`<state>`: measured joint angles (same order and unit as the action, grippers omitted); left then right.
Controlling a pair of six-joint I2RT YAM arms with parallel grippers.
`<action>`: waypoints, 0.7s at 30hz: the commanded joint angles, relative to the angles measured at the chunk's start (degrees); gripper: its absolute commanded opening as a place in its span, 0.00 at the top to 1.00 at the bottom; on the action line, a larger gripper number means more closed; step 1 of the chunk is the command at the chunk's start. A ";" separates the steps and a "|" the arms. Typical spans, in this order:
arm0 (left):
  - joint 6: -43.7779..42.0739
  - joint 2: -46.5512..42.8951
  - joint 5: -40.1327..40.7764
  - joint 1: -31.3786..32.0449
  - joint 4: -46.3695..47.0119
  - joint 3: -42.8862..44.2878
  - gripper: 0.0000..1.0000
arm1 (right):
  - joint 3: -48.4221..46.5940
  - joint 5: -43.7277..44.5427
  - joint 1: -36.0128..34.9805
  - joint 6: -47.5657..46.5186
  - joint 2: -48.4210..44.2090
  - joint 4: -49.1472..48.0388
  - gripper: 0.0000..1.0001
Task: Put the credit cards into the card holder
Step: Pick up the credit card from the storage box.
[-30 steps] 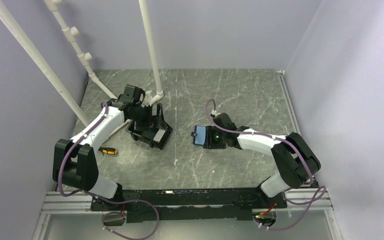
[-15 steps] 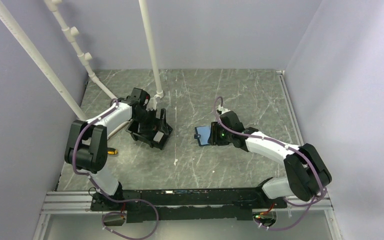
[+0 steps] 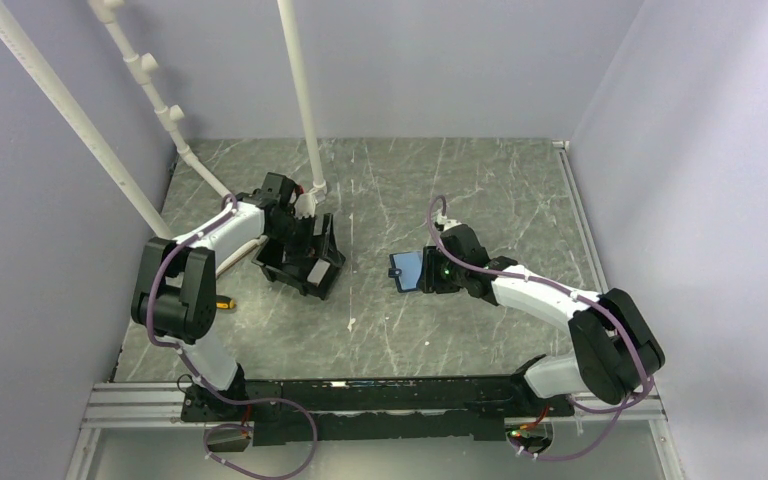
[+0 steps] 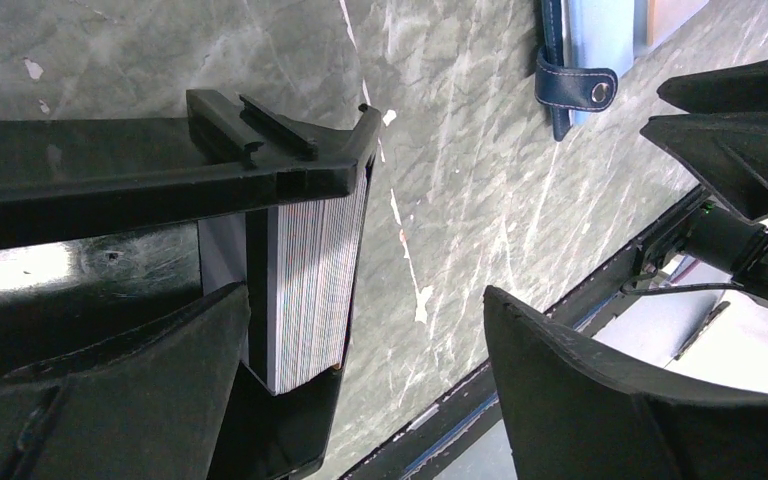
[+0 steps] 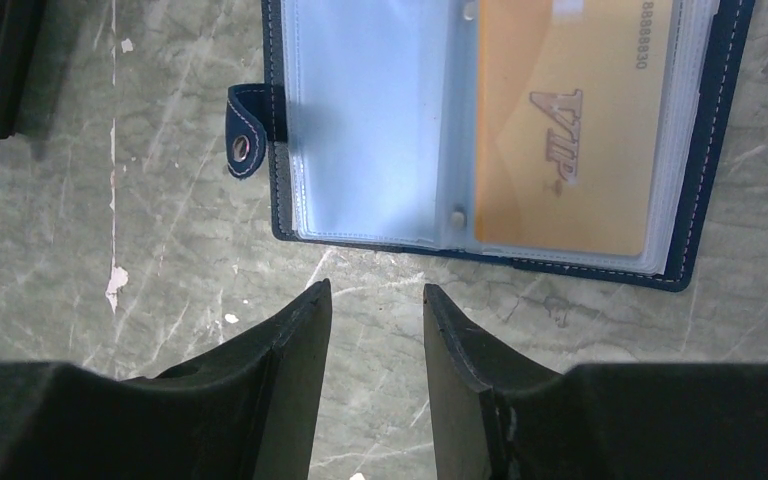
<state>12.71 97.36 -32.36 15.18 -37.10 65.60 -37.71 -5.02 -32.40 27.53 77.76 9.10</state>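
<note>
We see the card holder (image 5: 360,120) lying open on the table (image 5: 110,220), just beyond the right gripper (image 5: 375,320), whose jaws stand narrowly apart and hold nothing. An orange-tan VIP card (image 5: 560,130) sits in its right-hand sleeve, and the snap tab (image 5: 243,140) sticks out to the left. The holder's far edge is cut off. The left gripper (image 4: 365,300), spread wide, straddles a corner of the black bin (image 4: 160,170). We cannot tell what the pale ribbed block (image 4: 310,280) there is.
</note>
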 commanded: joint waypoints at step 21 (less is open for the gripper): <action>-1.55 1.37 -3.62 -0.15 0.02 0.87 0.47 | 0.02 -0.43 -0.12 -0.28 -1.39 -0.98 0.59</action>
<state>12.71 97.82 -33.39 15.07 -37.12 65.60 -37.71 -5.06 -32.40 27.53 77.76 9.08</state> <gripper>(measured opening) 0.552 0.412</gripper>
